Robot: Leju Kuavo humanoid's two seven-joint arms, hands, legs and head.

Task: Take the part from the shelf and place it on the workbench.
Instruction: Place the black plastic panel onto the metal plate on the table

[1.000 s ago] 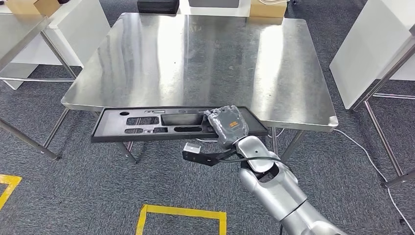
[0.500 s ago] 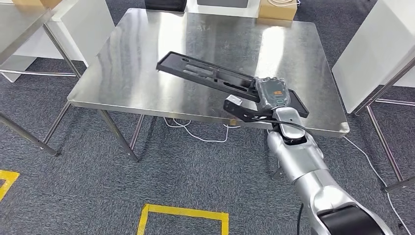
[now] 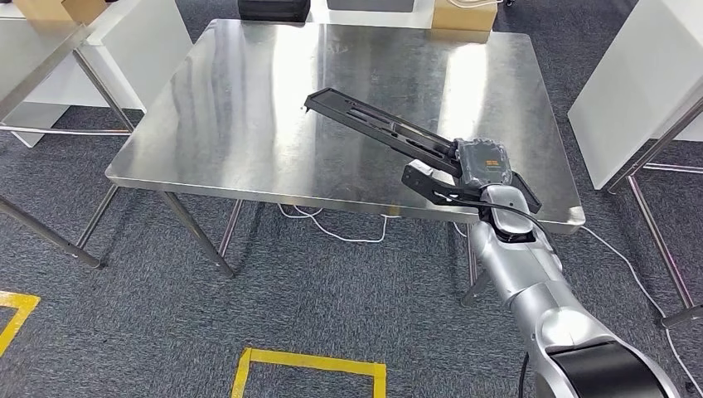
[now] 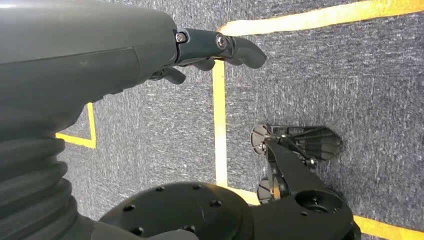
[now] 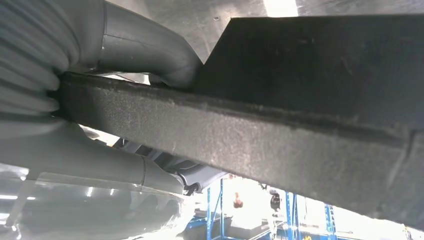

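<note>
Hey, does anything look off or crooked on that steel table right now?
Only the long black part: the right hand grips one end near the workbench's front right edge, and the part reaches diagonally over the steel top, apparently tilted and not lying flat. That fits a placement under way. No spill or damage is visible.
</note>
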